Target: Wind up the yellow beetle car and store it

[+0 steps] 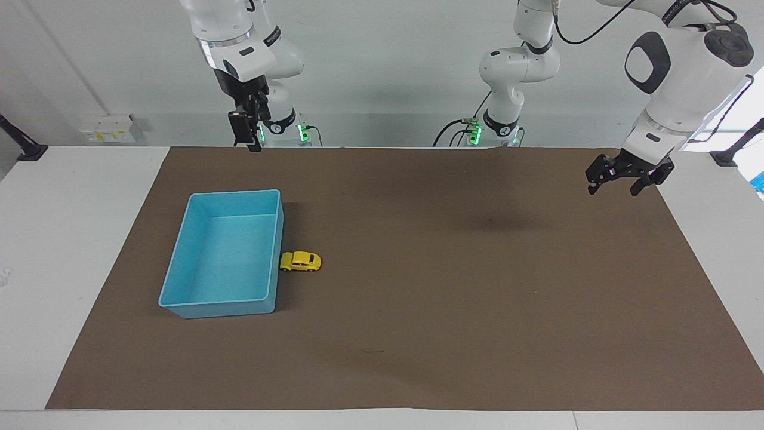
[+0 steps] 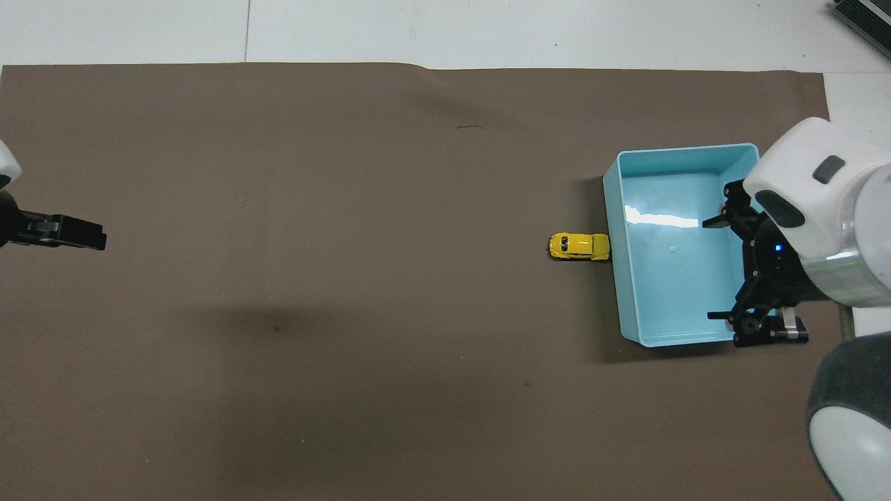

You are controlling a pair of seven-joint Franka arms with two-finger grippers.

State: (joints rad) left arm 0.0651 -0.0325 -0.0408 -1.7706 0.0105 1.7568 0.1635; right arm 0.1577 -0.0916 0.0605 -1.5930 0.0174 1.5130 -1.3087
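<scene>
Right gripper (image 1: 249, 132) hangs open and empty over the blue bin. Blue bin (image 1: 222, 254) empty; yellow beetle car (image 1: 300, 261) touches its wall. You risk shoving the bin when gripping. Left gripper (image 1: 621, 177) open, empty, moving.

The right gripper (image 2: 755, 327) hides a corner of the blue bin (image 2: 630, 292) in the overhead view; both arms run off the edges.

Both white arms (image 1: 680, 65) carry black end effectors (image 1: 621, 173), dark joint caps, black cables and green-lit bases (image 1: 474, 132)
</scene>
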